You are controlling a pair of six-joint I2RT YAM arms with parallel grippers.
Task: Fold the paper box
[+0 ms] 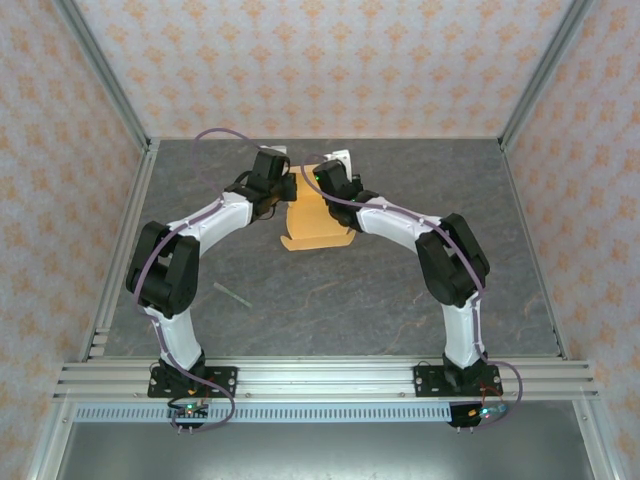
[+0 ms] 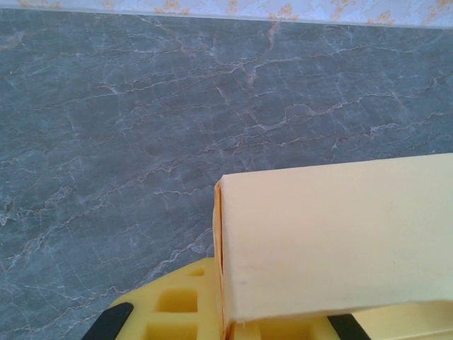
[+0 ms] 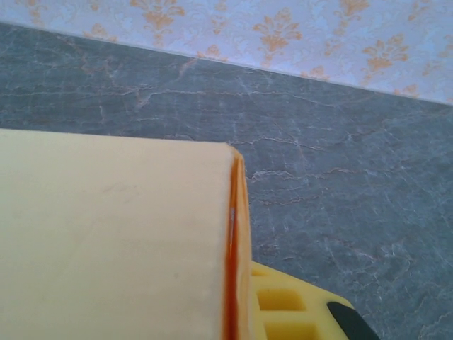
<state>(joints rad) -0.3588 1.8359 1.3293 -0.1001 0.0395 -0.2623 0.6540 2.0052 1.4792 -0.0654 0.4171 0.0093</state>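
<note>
Seemingly mid-fold, the left claw (image 1: 288,190) pinches the paper box (image 1: 318,230), lying far along the table (image 1: 400,290) between both arms, the right claw's (image 1: 316,186) grip cannot be told, and next probably comes creasing that doubled flap.

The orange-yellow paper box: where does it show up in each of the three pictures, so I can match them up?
Top external: the orange-yellow paper box sits just above the picture's middle, towards the table's far side.
Left wrist: it takes up the lower right corner, seen close up.
Right wrist: it takes up the lower left corner, seen close up.
Shared landmark: the grey marbled table top lies behind the box in all three views.
</note>
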